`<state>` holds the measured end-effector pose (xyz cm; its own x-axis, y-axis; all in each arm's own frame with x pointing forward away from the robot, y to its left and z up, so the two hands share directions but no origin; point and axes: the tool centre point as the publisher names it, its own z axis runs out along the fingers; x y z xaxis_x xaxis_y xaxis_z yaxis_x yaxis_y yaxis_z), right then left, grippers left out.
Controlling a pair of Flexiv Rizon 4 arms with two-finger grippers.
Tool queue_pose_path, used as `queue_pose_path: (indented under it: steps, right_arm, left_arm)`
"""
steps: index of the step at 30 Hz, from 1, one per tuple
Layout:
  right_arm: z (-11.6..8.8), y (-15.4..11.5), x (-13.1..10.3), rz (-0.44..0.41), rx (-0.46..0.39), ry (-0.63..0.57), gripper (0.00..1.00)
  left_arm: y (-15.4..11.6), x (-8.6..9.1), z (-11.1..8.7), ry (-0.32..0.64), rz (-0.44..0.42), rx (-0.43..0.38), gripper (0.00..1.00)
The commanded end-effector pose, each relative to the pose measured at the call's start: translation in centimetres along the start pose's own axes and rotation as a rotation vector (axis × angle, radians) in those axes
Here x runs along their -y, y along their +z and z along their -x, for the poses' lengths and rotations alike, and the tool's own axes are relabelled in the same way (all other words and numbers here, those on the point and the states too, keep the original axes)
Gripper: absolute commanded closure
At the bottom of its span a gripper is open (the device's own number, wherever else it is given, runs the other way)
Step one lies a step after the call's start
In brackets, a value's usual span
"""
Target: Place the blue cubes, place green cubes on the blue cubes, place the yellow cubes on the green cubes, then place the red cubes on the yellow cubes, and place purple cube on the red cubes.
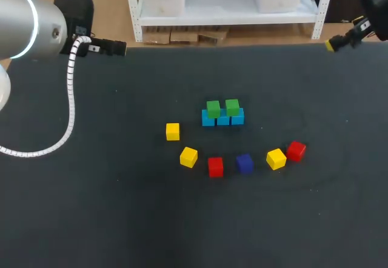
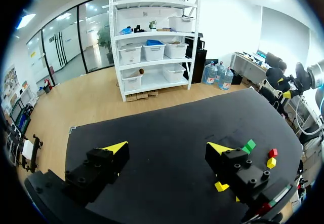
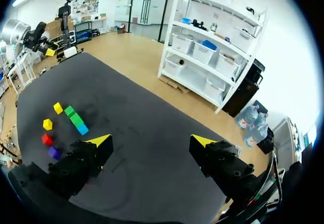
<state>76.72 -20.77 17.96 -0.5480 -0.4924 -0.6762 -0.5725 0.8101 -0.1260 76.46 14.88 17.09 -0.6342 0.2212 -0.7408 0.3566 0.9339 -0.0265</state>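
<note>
Currently the three blue cubes (image 1: 222, 120) stand in one row near the middle of the table (image 1: 121, 219), each touching its neighbour. Two green cubes (image 1: 213, 108) sit on top of them. On the near side of this row, all apart except the right-hand yellow and red cubes, which touch, lie three yellow cubes (image 1: 173, 131), two red cubes (image 1: 215, 167) and the purple cube (image 1: 244, 163). The purple cube is between a red cube and a yellow one. The left gripper (image 2: 168, 148) is at the far left corner of the table, well apart from the cubes. Its fingers are spread wide with nothing between them. The right gripper (image 3: 151, 141) is at the far right corner, also spread and empty.
</note>
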Motion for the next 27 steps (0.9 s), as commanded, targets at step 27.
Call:
queue_pose_path:
  steps: [27]
  right_arm:
    - [-0.48,-0.37,0.04,-0.068,0.004,0.037,0.00]
  left_arm:
    - [0.04,-0.20,0.01,0.002,-0.010,0.000,0.00]
